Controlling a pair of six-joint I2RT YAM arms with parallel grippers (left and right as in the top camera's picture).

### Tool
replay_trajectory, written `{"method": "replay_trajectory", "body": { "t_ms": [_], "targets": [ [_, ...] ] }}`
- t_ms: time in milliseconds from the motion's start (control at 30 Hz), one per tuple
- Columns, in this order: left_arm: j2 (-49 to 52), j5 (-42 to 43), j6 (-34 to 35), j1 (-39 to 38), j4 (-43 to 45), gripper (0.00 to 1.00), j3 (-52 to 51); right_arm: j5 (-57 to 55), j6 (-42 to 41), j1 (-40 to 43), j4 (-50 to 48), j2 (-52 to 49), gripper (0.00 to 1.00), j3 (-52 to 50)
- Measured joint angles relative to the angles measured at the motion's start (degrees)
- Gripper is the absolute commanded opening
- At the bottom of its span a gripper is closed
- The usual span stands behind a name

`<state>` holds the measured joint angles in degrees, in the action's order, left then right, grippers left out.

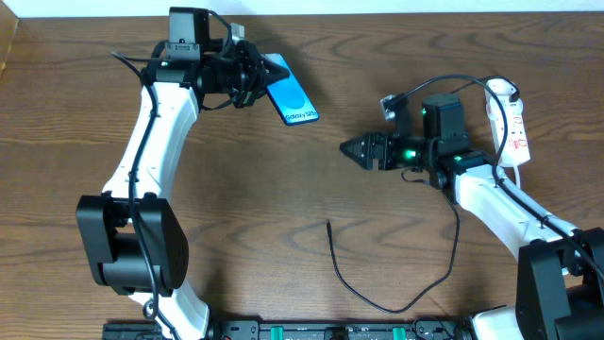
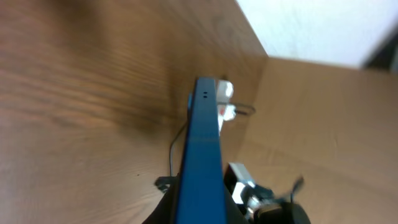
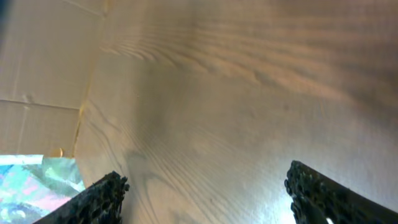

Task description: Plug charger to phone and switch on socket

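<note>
The phone (image 1: 293,96), blue-screened, is lifted at the back left of the table, and my left gripper (image 1: 255,77) is shut on its far end. In the left wrist view the phone (image 2: 202,143) shows edge-on, clamped between the jaws of the left gripper (image 2: 200,214). The charger (image 1: 377,300) is a thin black cable looping over the front middle of the table, its free tip (image 1: 328,224) lying loose. The white socket (image 1: 515,121) lies at the far right. My right gripper (image 1: 351,148) hovers mid-table pointing left. In its wrist view the right gripper (image 3: 208,199) is open over bare wood.
The right arm's body (image 1: 444,127) stands between its gripper and the socket. The socket's white cord (image 1: 494,94) curves off its near end. A cardboard panel (image 3: 37,56) borders the wooden table (image 1: 236,217) on the left, and a white wall (image 2: 323,28) lies behind it.
</note>
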<state>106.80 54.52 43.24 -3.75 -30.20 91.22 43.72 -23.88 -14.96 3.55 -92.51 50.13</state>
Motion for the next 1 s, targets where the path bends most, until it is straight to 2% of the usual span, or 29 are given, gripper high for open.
{"method": "replay_trajectory", "body": {
  "t_ms": [133, 300, 433, 567, 633, 733, 833, 933, 1000],
  "targets": [
    [0.00, 7.23, -5.46, 1.20, 3.80, 0.07, 0.00, -3.89, 0.26, -1.88, 4.39, 0.00, 0.80, 0.02],
    [0.00, 17.03, -8.55, 4.79, 9.51, 0.07, 0.00, -10.14, 0.24, -4.68, 7.02, 0.00, 0.80, 0.17],
    [0.00, 22.27, -9.27, 8.26, 11.15, 0.07, 0.00, -17.57, 0.28, -7.69, 15.74, 0.00, 0.87, 2.69],
    [0.00, 24.46, -9.68, 10.97, 11.19, 0.08, 0.00, -27.93, 0.28, -12.15, 26.97, 0.00, 0.99, 8.57],
    [0.00, 25.07, -9.88, 12.13, 11.19, 0.07, 0.00, -32.87, 0.42, -14.73, 30.12, 0.00, 0.99, 11.02],
    [0.00, 25.55, -10.10, 13.49, 11.19, 0.07, 0.00, -37.68, 0.42, -18.82, 29.94, 0.15, 0.99, 12.28],
    [0.00, 26.14, -10.12, 14.08, 11.19, 0.08, 0.00, -38.66, 0.26, -21.81, 29.49, 0.17, 0.99, 12.33],
    [0.00, 26.34, -10.12, 14.21, 11.19, 0.07, 0.00, -38.40, 0.13, -24.26, 28.76, 0.17, 0.91, 12.33],
    [0.00, 26.38, -10.12, 14.25, 11.19, 0.07, 0.00, -38.25, -0.31, -25.68, 28.79, 0.17, 0.93, 12.33]
  ]
}}
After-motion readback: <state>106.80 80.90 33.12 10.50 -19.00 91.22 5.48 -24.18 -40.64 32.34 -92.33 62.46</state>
